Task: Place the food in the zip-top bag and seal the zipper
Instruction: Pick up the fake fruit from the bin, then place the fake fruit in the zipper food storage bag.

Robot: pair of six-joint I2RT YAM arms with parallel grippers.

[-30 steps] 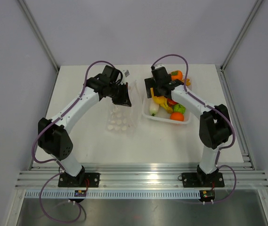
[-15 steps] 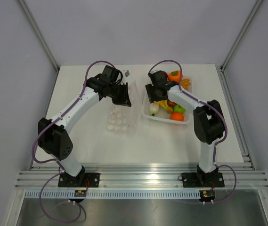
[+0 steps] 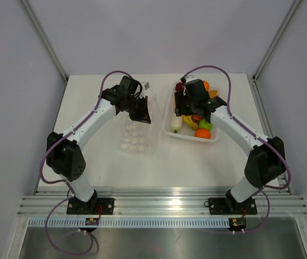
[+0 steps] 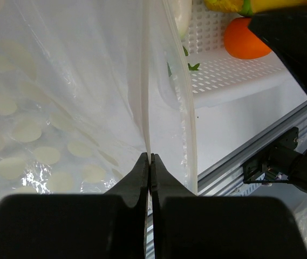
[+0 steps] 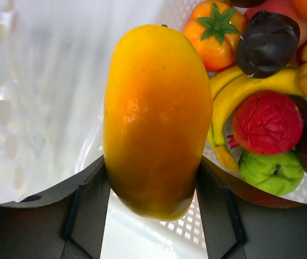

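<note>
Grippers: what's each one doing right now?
Left gripper: shut on the bag edge.
Right gripper: shut on a yellow-orange fruit.

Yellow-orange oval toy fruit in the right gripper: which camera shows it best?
Right wrist: the yellow-orange oval toy fruit fills the frame between fingers. Top view mostly hides it under the right gripper; left wrist faces the see-through bag.

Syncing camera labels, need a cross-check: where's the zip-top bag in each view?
Top external: zip-top bag centre-left, left of the white tray, top edge in the left gripper.
Left wrist: fills left and centre, edge pinched between the shut fingers.
Right wrist: blurred pale sheet at far left, probably the bag.
Shared landmark: the white tray, upper right in left wrist, bottom in right wrist.
</note>
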